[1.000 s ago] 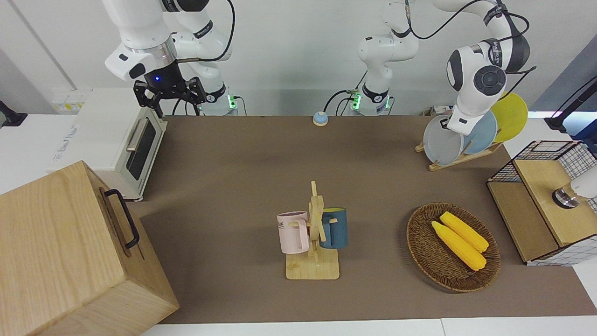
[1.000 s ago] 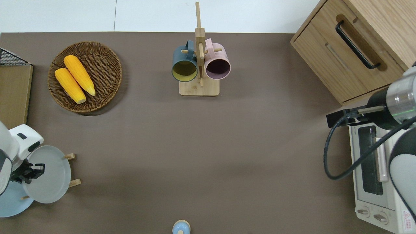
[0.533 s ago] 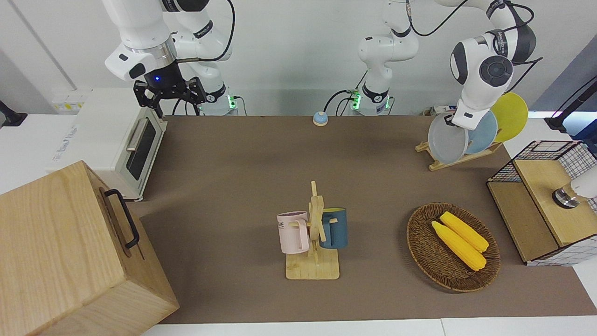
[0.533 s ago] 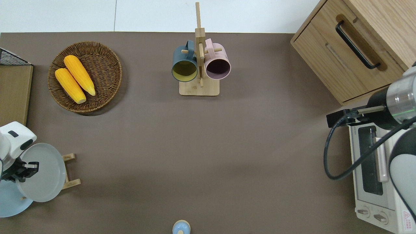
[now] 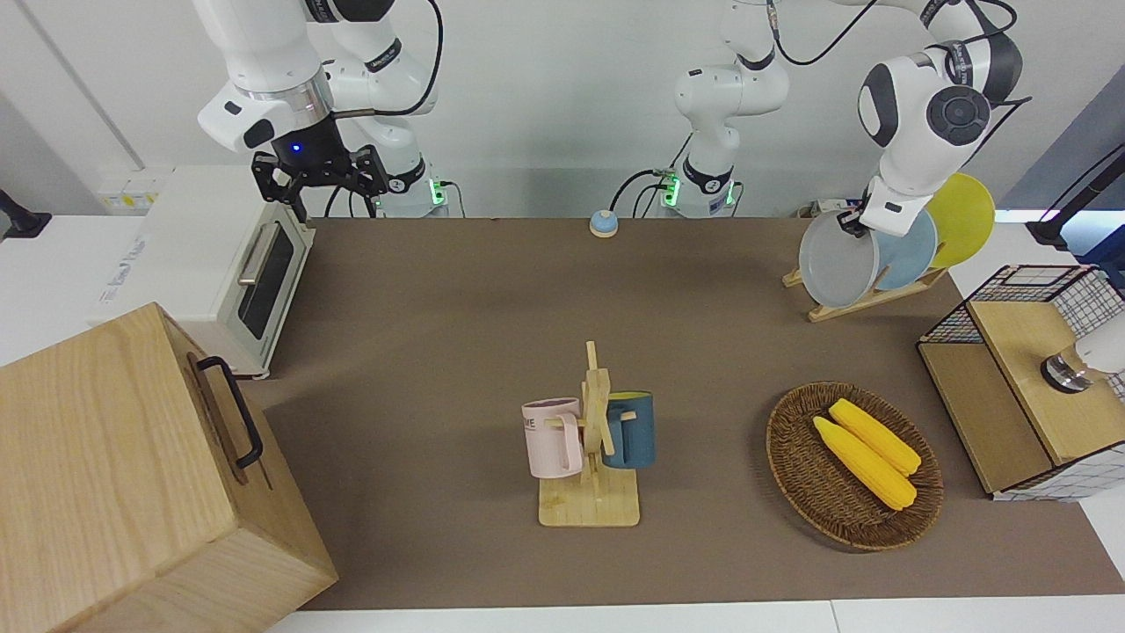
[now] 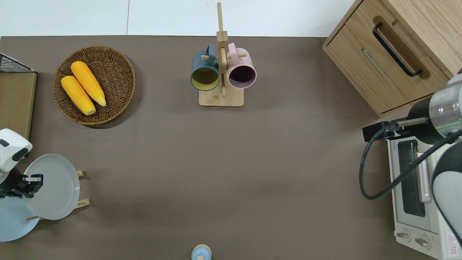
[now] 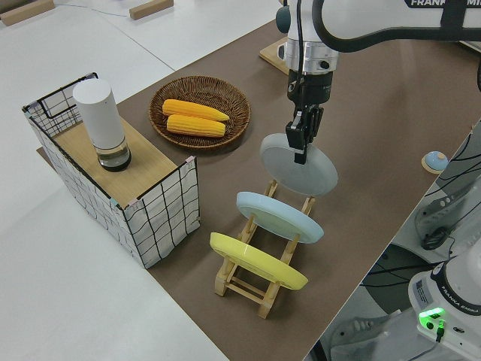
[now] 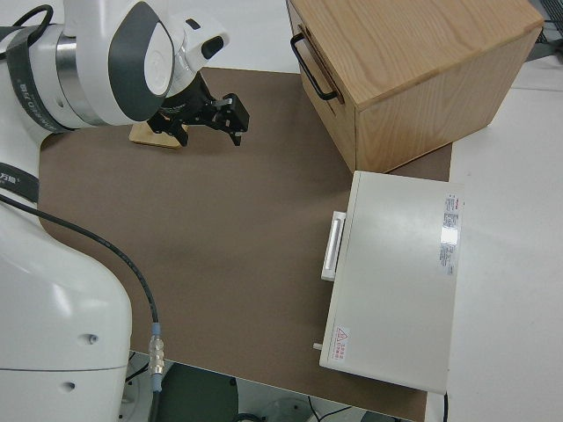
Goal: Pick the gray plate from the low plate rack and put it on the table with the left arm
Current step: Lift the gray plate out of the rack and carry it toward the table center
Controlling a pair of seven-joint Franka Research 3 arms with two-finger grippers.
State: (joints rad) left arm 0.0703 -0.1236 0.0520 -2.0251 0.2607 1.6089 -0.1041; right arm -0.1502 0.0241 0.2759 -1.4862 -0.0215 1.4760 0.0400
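So from where I'm sitting, my left gripper [image 7: 303,136] is clamped on the upper rim of the gray plate [image 7: 299,165], fingers pinching the edge, and the plate hangs tilted in the air over the end of the low plate rack [image 7: 255,280] that lies farthest from the robots. In the left side view the plate looks clear of the slats, though I can't tell for sure whether its bottom edge touches a peg. The overhead view shows the gray plate [image 6: 51,186] covering most of the rack, with only 2 peg tips of the low plate rack [image 6: 83,203] poking out from under it toward the middle of the table [image 6: 231,162]. The rack holds 2 other plates: the light blue plate [image 7: 279,216] sits in the next slot, nearer to the robots than the gray one, and the yellow plate [image 7: 258,261] is in the slot nearest the robots, both leaning the same way. Farther from the robots than the rack there's a wicker basket [image 6: 119,68] with 2 corn cobs [image 6: 83,87] in it, and a wire basket [image 7: 161,218] with a white cylinder [image 7: 101,122] standing on its wooden lid sits beside the rack at the left arm's end of the table. The right arm is parked, and its gripper [image 5: 318,185] has the fingers spread apart.
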